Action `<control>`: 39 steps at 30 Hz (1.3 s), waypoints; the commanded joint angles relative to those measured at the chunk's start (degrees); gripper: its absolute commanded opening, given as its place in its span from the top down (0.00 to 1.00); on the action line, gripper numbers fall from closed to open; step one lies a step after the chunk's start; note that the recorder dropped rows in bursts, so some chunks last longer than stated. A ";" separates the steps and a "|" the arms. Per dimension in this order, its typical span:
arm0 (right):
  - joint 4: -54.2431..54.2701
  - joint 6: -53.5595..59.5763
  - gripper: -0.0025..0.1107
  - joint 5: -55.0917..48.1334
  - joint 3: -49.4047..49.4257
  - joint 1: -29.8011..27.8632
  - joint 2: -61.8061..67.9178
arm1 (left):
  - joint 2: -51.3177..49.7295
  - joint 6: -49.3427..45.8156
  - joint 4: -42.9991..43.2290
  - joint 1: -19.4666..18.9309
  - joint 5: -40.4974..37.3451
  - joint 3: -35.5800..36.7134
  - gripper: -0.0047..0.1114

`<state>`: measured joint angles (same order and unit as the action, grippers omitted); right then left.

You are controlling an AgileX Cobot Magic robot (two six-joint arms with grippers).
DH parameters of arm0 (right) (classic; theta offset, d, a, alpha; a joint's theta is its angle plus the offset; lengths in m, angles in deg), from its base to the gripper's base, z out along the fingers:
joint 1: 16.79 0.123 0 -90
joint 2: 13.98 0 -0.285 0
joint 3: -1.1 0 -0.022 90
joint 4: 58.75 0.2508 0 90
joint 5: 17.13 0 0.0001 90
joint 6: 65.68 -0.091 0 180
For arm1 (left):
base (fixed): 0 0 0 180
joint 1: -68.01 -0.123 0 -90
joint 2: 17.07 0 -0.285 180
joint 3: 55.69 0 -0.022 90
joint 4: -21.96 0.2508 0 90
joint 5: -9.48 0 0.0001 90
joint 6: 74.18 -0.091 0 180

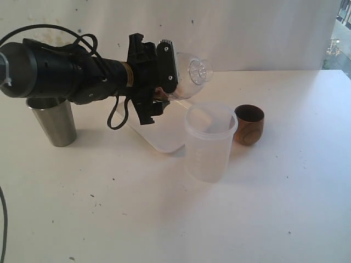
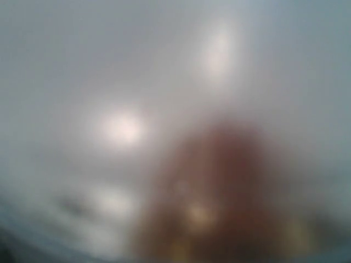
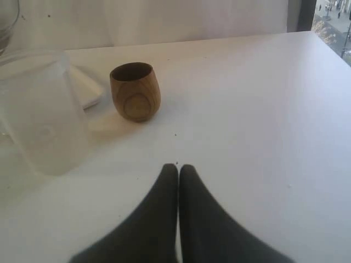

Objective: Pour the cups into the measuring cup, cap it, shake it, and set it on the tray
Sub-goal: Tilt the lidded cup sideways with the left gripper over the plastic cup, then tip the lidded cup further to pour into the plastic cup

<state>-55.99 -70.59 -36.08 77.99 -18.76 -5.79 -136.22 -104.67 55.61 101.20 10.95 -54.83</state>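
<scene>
The brown wooden cup (image 1: 249,124) (image 3: 135,91) stands upright right of the frosted tub. At the left the steel tumbler (image 1: 54,124) stands upright, partly behind my left arm. The white tray (image 1: 160,138) lies behind the tub, partly covered by the arm. My left gripper (image 1: 170,82) hangs over the tray, shut on a clear rounded cup (image 1: 193,73) that points toward the tub; its wrist view is a blur. My right gripper (image 3: 179,167) is shut on nothing, low over bare table short of the wooden cup. The clear graduated measuring cup is the frosted tub.
A frosted translucent plastic tub (image 1: 210,141) (image 3: 41,115) stands open at the middle, between the tray and the wooden cup. The white table (image 1: 274,208) stretches in front and to the right. A black cable loops down from the left arm.
</scene>
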 commanded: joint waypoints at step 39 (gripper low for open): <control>0.03 -0.02 0.98 0.56 0.33 0.21 -0.26 | 0.99 -14.54 0.24 1.83 -2.80 -3.68 0.96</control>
<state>-55.99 -70.59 -36.08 77.99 -18.76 -5.79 -136.40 -118.83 55.72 102.82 6.01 -57.52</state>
